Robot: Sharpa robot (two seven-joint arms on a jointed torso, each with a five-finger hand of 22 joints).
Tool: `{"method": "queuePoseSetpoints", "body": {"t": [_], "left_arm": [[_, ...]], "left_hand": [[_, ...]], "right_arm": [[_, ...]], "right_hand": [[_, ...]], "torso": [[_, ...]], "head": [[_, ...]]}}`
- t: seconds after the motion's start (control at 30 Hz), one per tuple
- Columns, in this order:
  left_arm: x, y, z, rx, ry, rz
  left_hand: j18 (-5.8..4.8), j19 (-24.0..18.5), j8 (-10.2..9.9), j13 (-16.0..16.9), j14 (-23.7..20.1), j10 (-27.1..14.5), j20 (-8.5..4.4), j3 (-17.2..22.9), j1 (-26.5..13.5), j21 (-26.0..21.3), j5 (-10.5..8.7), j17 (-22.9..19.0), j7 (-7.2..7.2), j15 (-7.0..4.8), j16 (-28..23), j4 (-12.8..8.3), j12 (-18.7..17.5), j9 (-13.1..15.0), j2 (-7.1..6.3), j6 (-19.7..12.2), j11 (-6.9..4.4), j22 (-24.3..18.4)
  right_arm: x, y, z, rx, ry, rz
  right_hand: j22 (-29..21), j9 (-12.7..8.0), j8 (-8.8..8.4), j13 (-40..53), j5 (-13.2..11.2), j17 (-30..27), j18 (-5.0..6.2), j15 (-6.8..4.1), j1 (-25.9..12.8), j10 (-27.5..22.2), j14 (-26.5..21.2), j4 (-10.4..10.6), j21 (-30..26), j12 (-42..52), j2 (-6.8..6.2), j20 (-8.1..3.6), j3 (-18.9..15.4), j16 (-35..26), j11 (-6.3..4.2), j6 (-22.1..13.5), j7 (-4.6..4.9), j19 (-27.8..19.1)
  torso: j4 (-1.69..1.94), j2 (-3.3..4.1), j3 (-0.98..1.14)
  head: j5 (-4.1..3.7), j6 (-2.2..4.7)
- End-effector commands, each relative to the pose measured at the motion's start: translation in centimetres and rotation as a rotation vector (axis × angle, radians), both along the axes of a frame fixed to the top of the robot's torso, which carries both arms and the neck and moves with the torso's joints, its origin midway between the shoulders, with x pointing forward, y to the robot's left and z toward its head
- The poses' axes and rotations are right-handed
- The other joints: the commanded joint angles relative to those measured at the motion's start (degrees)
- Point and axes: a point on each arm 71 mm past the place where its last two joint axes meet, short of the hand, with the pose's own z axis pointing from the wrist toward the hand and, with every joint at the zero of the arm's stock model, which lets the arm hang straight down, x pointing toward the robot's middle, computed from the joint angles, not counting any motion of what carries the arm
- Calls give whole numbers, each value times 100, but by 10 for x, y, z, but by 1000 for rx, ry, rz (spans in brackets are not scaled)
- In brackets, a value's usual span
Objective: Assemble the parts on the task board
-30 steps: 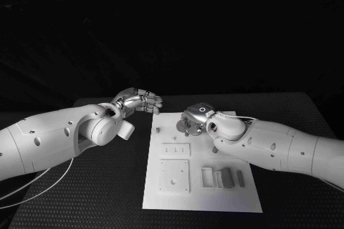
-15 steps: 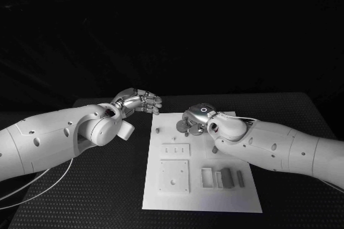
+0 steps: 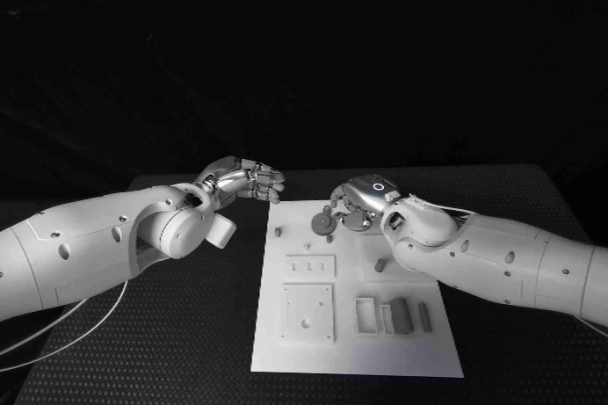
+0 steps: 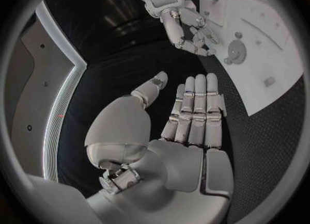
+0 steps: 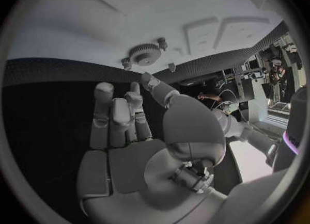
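The white task board (image 3: 349,352) lies in the middle of the black table. A toothed gear (image 3: 323,222) sits on the board's far end, with small pegs (image 5: 126,63) beside it; the same gear (image 5: 145,54) (image 4: 237,53) shows in both wrist views. My right hand (image 3: 358,201) hovers just beyond and right of the gear, fingers loosely apart and holding nothing; this right hand (image 5: 129,126) (image 4: 187,25) is clear of the gear. My left hand (image 3: 247,178) stays off the board's far left corner, its fingers (image 4: 197,113) straight and side by side, empty.
On the board lie a small slotted plate (image 3: 310,266), a square plate (image 3: 308,310), a short peg (image 3: 380,264), another peg (image 3: 278,231) and dark blocks (image 3: 401,314) beside pale frames (image 3: 366,313). Black table mat (image 3: 165,335) surrounds the board.
My right hand has drawn back to the right and up from the board's far end, and the gear it covered now stands uncovered on the board. The left hand has not moved.
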Motion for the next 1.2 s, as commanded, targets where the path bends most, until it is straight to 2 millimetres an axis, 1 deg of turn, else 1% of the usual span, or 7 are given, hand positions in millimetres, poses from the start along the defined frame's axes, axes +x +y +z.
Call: {"method": "queuePoseSetpoints", "body": {"t": [0.03, 0.33, 0.47, 0.57, 0.67, 0.8, 1.2], "left_arm": [[0, -1, 2, -4, -10, -8], [2, 7, 2, 8, -21, 8], [3, 10, 1, 13, -22, 16], [3, 10, 2, 13, -23, 16], [2, 10, 1, 14, -23, 15], [3, 9, 1, 13, -23, 12], [3, 8, 1, 13, -21, 7]], "left_hand": [[34, -15, -23, 6, 13, -19, 9, -2, -19, -22, -23, 7, 5, 47, -36, 20, -38, 6, -25, -33, 35, 9], [36, -13, -20, 11, 16, -12, 8, 2, -10, -23, -23, 13, 2, 45, -40, 16, -38, 11, -21, -26, 33, 12], [37, -7, -14, 20, 25, 2, 7, 2, -4, -22, -23, 21, -2, 43, -42, 13, -34, 17, -18, -15, 27, 16], [38, -6, -12, 24, 29, 9, 6, 2, -1, -22, -23, 25, -5, 42, -43, 11, -32, 20, -20, -10, 24, 18], [38, -6, -11, 25, 30, 11, 6, 2, 0, -22, -23, 27, -6, 42, -45, 9, -32, 21, -21, -8, 23, 19], [38, -6, -11, 26, 30, 12, 6, 2, 2, -23, -23, 28, -6, 42, -46, 7, -33, 22, -23, -8, 23, 20], [37, -7, -11, 30, 29, 12, 7, 1, 3, -25, -23, 32, -7, 42, -52, 5, -36, 25, -25, -7, 22, 21]], "right_arm": [[-2, -7, 7, 75, 31, -2], [-1, -55, 29, 296, 180, 74], [0, -83, 33, 328, 211, 62], [0, -98, 32, 315, 221, 48], [4, -114, 30, 304, 230, 25], [5, -132, 26, 294, 231, -9], [4, -164, 4, 270, 218, -103]], "right_hand": [[100, -5, 17, -13, 11, -7, 115, 5, -9, 43, 45, 30, -37, 14, -101, 2, -18, -29, 8, -57, 80, 38], [92, -22, -21, -28, 15, -143, 115, 19, 19, -9, -57, 76, -80, 12, -165, 7, 38, -88, 27, -114, 103, 12], [95, -27, -38, -21, 14, -131, 115, 41, 62, -73, -107, 86, -105, 20, -255, 24, 56, -101, 50, -147, 124, -18], [99, -28, -47, -19, 13, -122, 115, 51, 117, -115, -143, 82, -120, 24, -350, 37, 68, -107, 62, -165, 133, -43], [104, -29, -60, -19, 11, -112, 115, 65, 174, -161, -184, 101, -136, 28, -485, 55, 71, -115, 74, -194, 148, -68], [109, -37, -87, -21, 9, -102, 115, 83, 223, -211, -230, 125, -151, 30, -589, 77, 64, -125, 93, -249, 168, -102], [115, -78, -196, -37, 7, -77, 115, 162, 222, -359, -360, 291, -195, 38, -783, 148, 10, -144, 175, -474, 253, -208]], "torso": [[-10, 1, 5], [-17, -8, 20], [-28, -16, 18], [-20, -14, 13], [-46, -23, 27], [-48, -26, 43], [-34, -25, 44]], "head": [[-15, 24], [-24, 83], [-103, 114], [-163, 142], [-168, 145], [-189, 138], [-288, 156]]}}
